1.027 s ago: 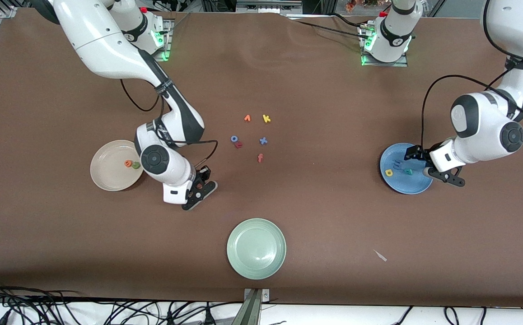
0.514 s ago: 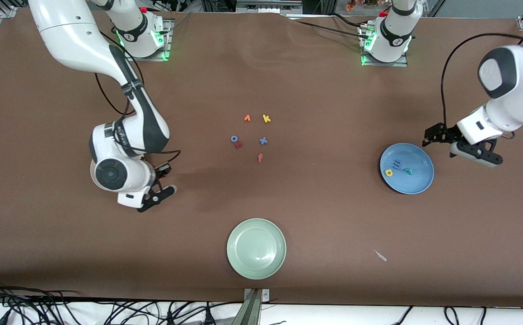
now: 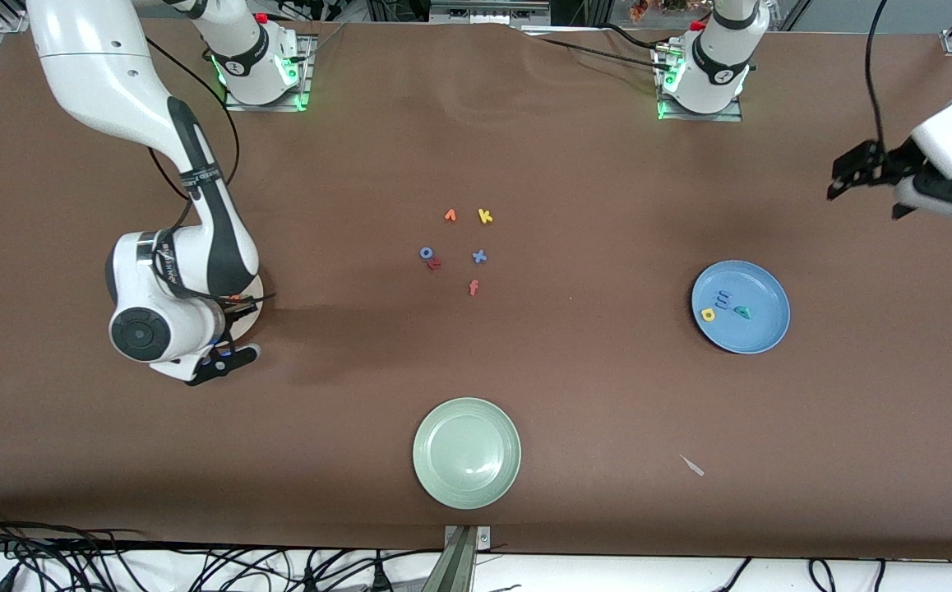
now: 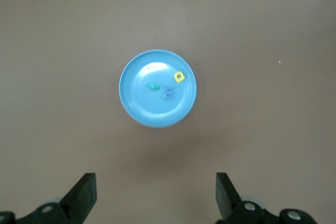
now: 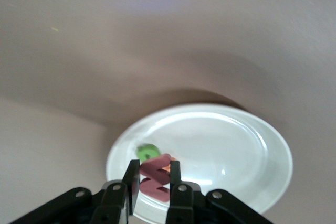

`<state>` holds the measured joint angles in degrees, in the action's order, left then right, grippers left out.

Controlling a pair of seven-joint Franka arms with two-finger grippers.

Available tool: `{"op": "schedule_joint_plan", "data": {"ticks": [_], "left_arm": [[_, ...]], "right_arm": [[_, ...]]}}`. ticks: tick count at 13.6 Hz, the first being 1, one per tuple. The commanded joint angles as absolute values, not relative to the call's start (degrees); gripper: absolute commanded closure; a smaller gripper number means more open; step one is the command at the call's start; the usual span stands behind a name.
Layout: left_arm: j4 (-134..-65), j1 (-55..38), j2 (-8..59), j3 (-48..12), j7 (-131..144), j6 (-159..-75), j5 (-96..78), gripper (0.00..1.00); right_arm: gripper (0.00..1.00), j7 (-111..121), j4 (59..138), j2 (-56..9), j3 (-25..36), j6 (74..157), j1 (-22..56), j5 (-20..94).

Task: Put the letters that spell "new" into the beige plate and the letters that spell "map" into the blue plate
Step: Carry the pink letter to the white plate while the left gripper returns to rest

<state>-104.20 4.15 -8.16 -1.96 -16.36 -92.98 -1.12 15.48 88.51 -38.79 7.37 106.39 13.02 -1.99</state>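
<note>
Surface (image 3: 575,395) first: brown, carrying the pale green plate (image 3: 466,452) nearest the front camera, the blue plate (image 3: 741,307) toward the left arm's end and the beige plate (image 5: 231,150) toward the right arm's end, largely hidden under the right arm in the front view. The left tool (image 4: 156,198) hangs high, jaws wide and empty. The right tool (image 5: 154,182) is over the beige plate, clamped on the pinkish-red w (image 5: 156,178); green n (image 5: 148,152) lies below, with what may be the orange e beside it. Blue m (image 3: 723,295), yellow letter (image 3: 708,314) and teal letter (image 3: 742,312) lie in the blue plate.
</note>
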Motion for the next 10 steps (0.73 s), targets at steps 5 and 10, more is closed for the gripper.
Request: {"op": "schedule_joint_plan", "data": {"ticks": [5,10], "left_arm": [[-94.92,-0.08,-6.42,-7.03,9.90,-83.50,2.90,0.00],[-91.49,-0.18,-3.87,-6.50,10.46,-83.76,2.02,0.00]], "right_arm": [[0.00,11.45,89.47,-34.90,5.72,104.33,12.12,0.26],[0.00,-3.94,89.47,-29.19,0.27,98.10,12.30,0.18]]}}
